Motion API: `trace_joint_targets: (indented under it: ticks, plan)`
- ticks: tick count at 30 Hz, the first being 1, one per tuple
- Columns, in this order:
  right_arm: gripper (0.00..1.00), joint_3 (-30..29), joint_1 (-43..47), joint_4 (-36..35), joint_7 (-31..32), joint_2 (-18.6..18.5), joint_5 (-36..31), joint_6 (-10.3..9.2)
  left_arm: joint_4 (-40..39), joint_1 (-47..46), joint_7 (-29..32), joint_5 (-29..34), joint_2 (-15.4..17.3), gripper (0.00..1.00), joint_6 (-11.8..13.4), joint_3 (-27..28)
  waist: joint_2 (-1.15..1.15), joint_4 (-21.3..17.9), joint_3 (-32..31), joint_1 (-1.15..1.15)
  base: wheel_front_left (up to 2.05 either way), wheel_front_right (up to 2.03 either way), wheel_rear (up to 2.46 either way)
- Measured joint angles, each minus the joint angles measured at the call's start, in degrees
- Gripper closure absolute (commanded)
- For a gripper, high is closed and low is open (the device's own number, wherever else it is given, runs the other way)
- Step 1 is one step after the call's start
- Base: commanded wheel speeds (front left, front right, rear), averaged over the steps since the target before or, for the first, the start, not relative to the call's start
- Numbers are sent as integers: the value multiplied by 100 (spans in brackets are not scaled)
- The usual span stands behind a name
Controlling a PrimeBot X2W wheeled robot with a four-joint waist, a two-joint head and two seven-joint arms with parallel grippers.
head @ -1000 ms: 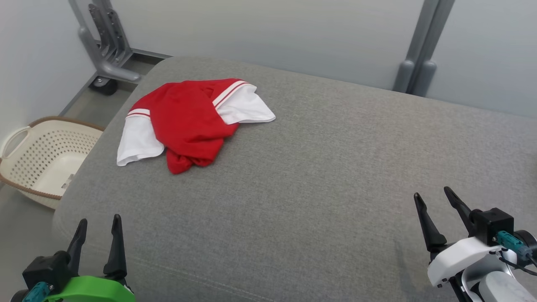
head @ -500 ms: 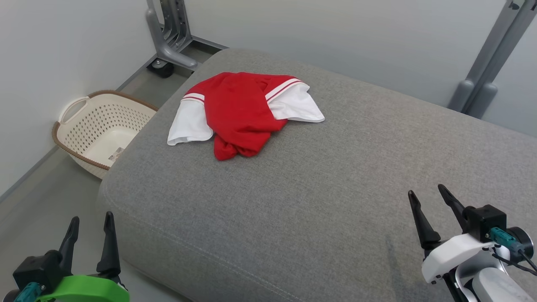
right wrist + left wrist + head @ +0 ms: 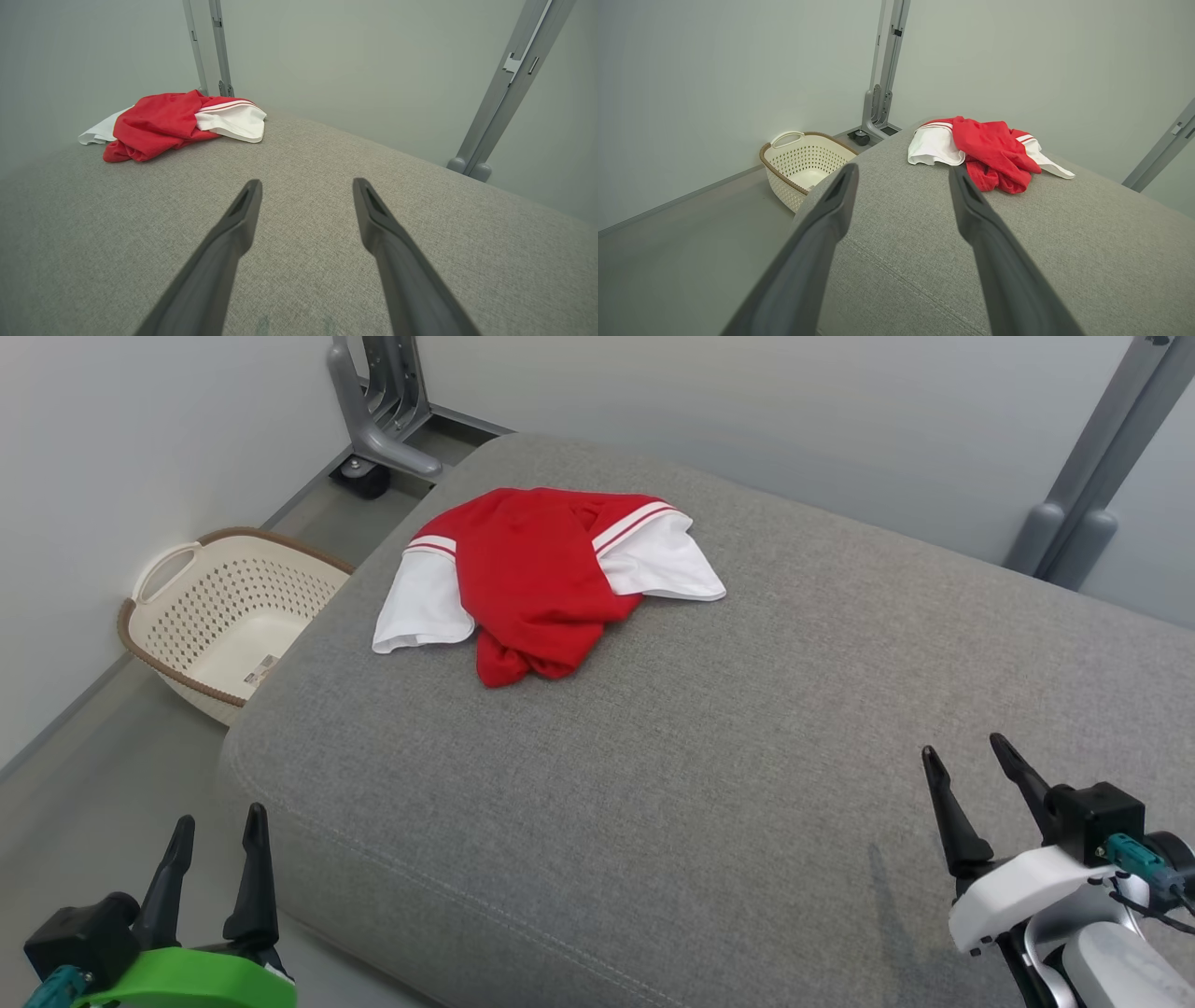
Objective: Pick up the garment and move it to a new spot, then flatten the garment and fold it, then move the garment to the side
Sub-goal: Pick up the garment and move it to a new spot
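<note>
The left end effector, at 7 o'clock in the head view, stands wide open over the floor just off the cushion's corner, holding and touching nothing. The right end effector, at 5 o'clock, is equally spread and empty above the grey fabric cushion. The red-and-white garment lies crumpled at 11 o'clock on the cushion, well apart from both, its folds hiding its outline. The cream basket, at 9 o'clock on the floor, is partly hidden by the cushion; a small label inside it is too small to read.
</note>
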Motion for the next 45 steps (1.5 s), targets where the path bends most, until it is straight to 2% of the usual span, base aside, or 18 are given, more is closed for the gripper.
trace_joint_targets:
  ticks: [5, 9, 15, 23, 29, 34, 45]
  plan:
    - [0, -3, -188, -230, 47, -134, -124, 0, -126, -129, 197, -459, -33, 0, -203, 79, 0, -59, 207, 0, 0, 0, 0]
    - [0, -29, -453, -400, 142, -333, -219, 1, -241, -580, 563, -677, 142, 0, -325, 149, 0, -132, 456, 0, 0, 0, 0]
    - [0, -49, -717, -601, 280, -458, -260, 11, -249, -1221, 1261, -933, 433, 0, -378, 219, 0, -283, 880, 0, 0, 0, 0]
    - [0, -53, -1121, -851, 453, -563, -307, 60, -36, -2325, 2221, -1756, 454, 0, -368, 453, 0, -535, 1488, 0, 0, 0, 0]
    - [0, -67, -1490, -1077, 622, -728, -400, 135, 255, -3056, 2850, -2305, 433, 0, -118, 758, 0, -738, 1963, 1, 0, 0, 0]
    - [0, -132, -1832, -1291, 754, -871, -508, 170, 565, -3590, 3249, -2543, 582, 0, 93, 975, 0, -954, 2440, 1, 0, 0, 0]
    - [0, -335, -2333, -1658, 903, -1087, -577, 171, 880, -4264, 3501, -2750, 611, 0, 204, 1117, 0, -1306, 3253, 1, 0, 0, 0]
